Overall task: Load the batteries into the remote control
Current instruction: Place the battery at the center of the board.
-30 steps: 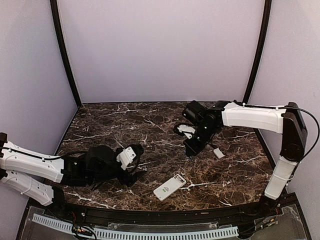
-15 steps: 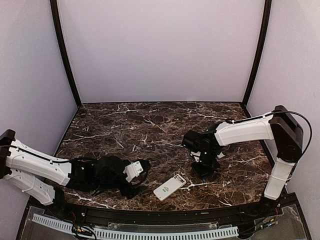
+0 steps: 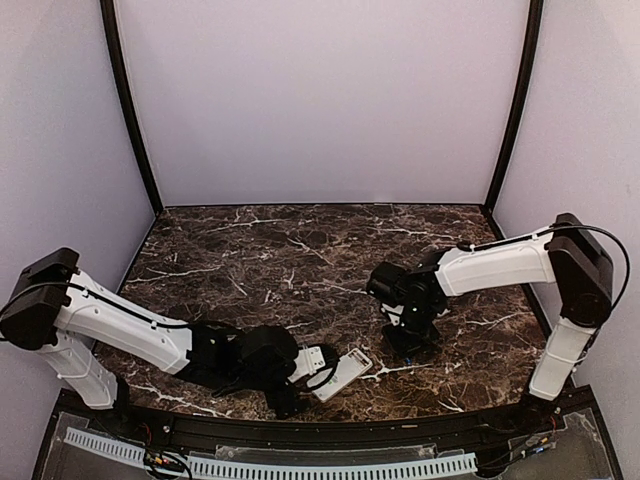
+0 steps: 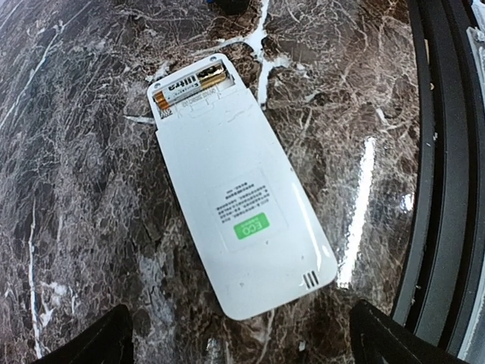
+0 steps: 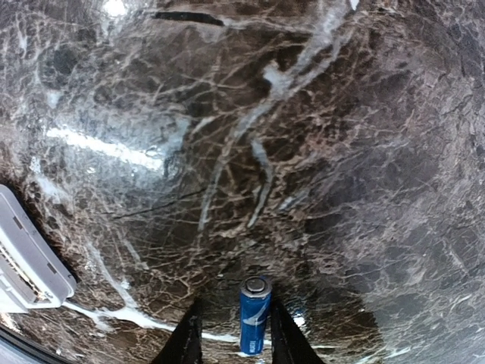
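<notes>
The remote control (image 3: pixel 342 372) lies face down near the table's front edge, so its display is hidden. In the left wrist view its white back (image 4: pixel 242 220) bears a green sticker. Its open compartment holds one gold and white cell (image 4: pixel 189 83). My left gripper (image 3: pixel 320 362) is open, with its fingers (image 4: pixel 106 341) wide apart at the remote's near end. My right gripper (image 3: pixel 410 338) is low, just right of the remote. Its fingers (image 5: pixel 188 337) flank a blue battery (image 5: pixel 254 315). The right finger is against the battery and a gap shows on its left.
The black raised rim (image 4: pixel 439 189) of the table's front edge runs close beside the remote. A ribbed white plastic edge (image 5: pixel 23 265) shows at the left of the right wrist view; I cannot tell what it is. Dark marble lies all round.
My left arm has stretched right, bringing its gripper up to the remote. My right gripper came forward from mid-table to the spot right of the remote, then stayed there.
</notes>
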{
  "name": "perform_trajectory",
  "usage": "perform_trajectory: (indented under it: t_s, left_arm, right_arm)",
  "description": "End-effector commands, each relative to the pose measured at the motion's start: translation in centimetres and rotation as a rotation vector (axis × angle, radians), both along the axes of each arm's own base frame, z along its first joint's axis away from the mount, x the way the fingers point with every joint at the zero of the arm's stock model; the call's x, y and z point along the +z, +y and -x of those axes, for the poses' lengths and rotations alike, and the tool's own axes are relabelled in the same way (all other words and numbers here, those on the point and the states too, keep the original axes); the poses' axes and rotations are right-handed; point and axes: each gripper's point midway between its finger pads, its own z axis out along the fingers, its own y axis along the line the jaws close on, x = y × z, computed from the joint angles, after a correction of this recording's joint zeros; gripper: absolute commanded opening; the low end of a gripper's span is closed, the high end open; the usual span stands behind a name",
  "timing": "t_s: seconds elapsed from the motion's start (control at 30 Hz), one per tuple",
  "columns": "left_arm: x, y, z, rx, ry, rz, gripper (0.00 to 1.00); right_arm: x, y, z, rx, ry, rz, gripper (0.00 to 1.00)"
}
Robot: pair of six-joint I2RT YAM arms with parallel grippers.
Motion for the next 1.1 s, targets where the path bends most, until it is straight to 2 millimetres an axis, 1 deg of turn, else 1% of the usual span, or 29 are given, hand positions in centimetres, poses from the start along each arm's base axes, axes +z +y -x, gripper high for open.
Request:
perform_trajectory:
  t_s: [0.0, 0.03, 0.07, 0.1, 0.13, 0.23, 0.3, 0.4, 0.43, 0.53, 0.57, 0.6, 0.7, 0.73, 0.8, 0.83, 0.87, 0.9, 0.93, 0.97, 1.0, 1.03, 1.07]
  left_arm:
    - [-0.8, -1.2, -0.3, 0.028, 0.032, -0.025, 0.99]
    - [-1.5, -1.2, -0.4, 0.033, 0.032, -0.046, 0.99]
    - [-1.3, -1.7, -0.6, 0.035, 0.028, -0.045, 0.99]
    - [-1.6, -1.9, -0.8, 0.051, 0.032, -0.051, 0.99]
    - [-1.8, -1.9, -0.8, 0.062, 0.039, -0.052, 0.99]
    - [-3.0, -1.8, -0.9, 0.07, 0.044, -0.068, 0.99]
    - [-3.7, -1.5, -0.9, 0.077, 0.043, -0.087, 0.99]
    - [-4.4, -1.4, -1.2, 0.097, 0.041, -0.117, 0.98]
    - [-4.6, -1.5, -1.3, 0.101, 0.046, -0.121, 0.96]
    - [-4.9, -1.5, -0.8, 0.094, 0.079, -0.12, 0.91]
    - [-5.1, -1.3, -0.7, 0.096, 0.086, -0.122, 0.88]
    - [-5.0, -1.3, -0.5, 0.092, 0.09, -0.118, 0.86]
    - [-5.5, -0.5, -0.2, 0.084, 0.1, -0.134, 0.75]
    - [-5.4, -0.4, -0.1, 0.08, 0.102, -0.134, 0.73]
    - [-5.6, 0.2, 0.0, 0.078, 0.103, -0.142, 0.67]
    - [-5.8, 0.8, 0.2, 0.076, 0.109, -0.166, 0.64]
    - [-5.8, 1.1, 0.3, 0.076, 0.11, -0.172, 0.61]
    - [-5.8, 1.5, 0.4, 0.074, 0.113, -0.185, 0.56]
    - [-5.7, 1.8, 0.5, 0.07, 0.115, -0.186, 0.54]
    - [-5.7, 2.1, 0.7, 0.066, 0.118, -0.195, 0.49]
    - [-5.5, 2.5, 0.9, 0.061, 0.122, -0.194, 0.44]
    - [-5.3, 2.5, 1.0, 0.055, 0.126, -0.186, 0.42]
    - [-4.9, 2.5, 1.4, 0.04, 0.141, -0.171, 0.4]
  right_arm:
    - [-3.2, -0.9, 1.2, 0.005, 0.035, 0.032, 0.35]
    - [-3.2, -0.8, 1.1, 0.005, 0.03, 0.026, 0.36]
    - [-3.2, -0.7, 1.1, 0.011, 0.028, 0.019, 0.47]
    - [-3.0, -0.6, 0.9, 0.014, 0.019, 0.01, 0.94]
    - [-2.9, -0.5, 0.8, 0.013, 0.012, 0.006, 0.98]
    - [-2.3, -0.6, 0.6, 0.011, -0.014, -0.003, 0.99]
    - [-1.5, -0.8, -0.3, 0.009, -0.063, 0.01, 0.99]
    - [0.4, -0.6, -1.5, 0.007, -0.131, 0.0, 0.98]
    - [1.3, -0.5, -2.0, 0.007, -0.164, -0.005, 0.99]
    - [4.5, 0.0, -3.7, -0.003, -0.282, -0.054, 0.99]
    - [5.7, 0.2, -4.4, -0.005, -0.331, -0.084, 0.99]
    - [7.1, 0.5, -5.0, 0.002, -0.388, -0.125, 0.99]
    - [11.2, 1.6, -6.9, 0.044, -0.599, -0.272, 0.99]
    - [12.4, 1.4, -7.7, 0.029, -0.677, -0.296, 0.99]
    - [14.8, 0.2, -8.8, -0.052, -0.817, -0.331, 0.99]
    - [16.3, -0.4, -8.9, -0.095, -0.872, -0.369, 0.99]
    - [17.0, -0.6, -8.7, -0.108, -0.891, -0.414, 0.99]
    - [17.9, 0.0, -8.2, -0.081, -0.898, -0.478, 0.99]
    - [18.5, 0.7, -7.4, -0.035, -0.887, -0.544, 0.99]
    - [18.8, 1.2, -6.7, -0.004, -0.87, -0.596, 0.98]
    - [18.5, 1.7, -5.8, 0.02, -0.828, -0.636, 0.9]
    - [17.9, 1.6, -5.1, 0.015, -0.787, -0.642, 0.83]
    - [16.8, 1.1, -4.6, -0.015, -0.731, -0.62, 0.77]
